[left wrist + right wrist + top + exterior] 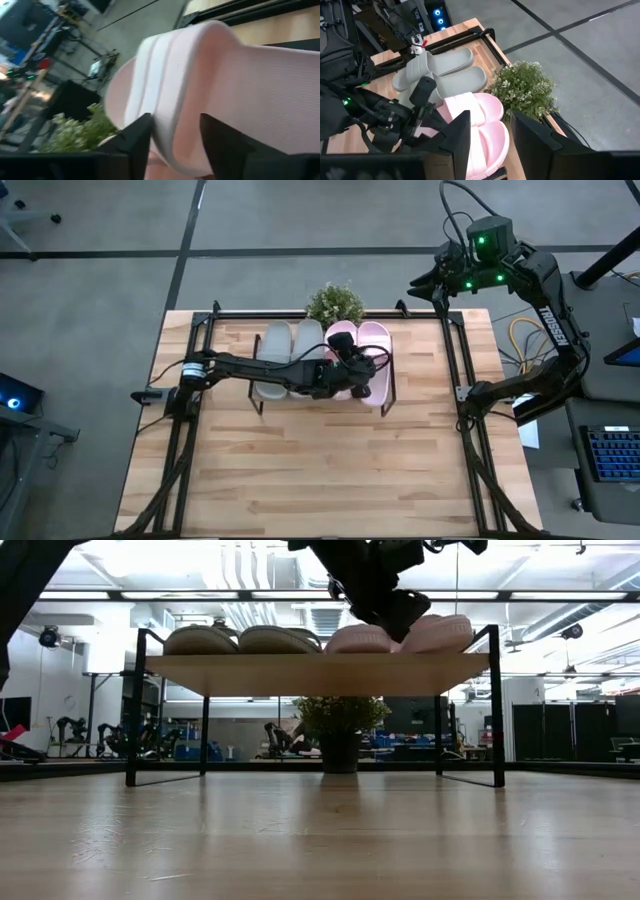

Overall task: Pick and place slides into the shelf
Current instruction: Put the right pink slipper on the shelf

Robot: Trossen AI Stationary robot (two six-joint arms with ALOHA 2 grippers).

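The left gripper (358, 372) reaches over the shelf (316, 673), fingers (137, 137) parted around a pink slide (200, 90). All four slides (320, 355) lie on the shelf. Beyond, a potted plant (335, 304). The right gripper (425, 283) hovers far back, fingers apart.

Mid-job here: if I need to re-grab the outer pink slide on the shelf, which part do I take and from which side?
Take the outer pink slide by its wide strap, coming from above. It lies sole-down on the shelf with the strap arching up, leaving a ridge the fingers can straddle. The left end effector straddles a pink strap that way now.
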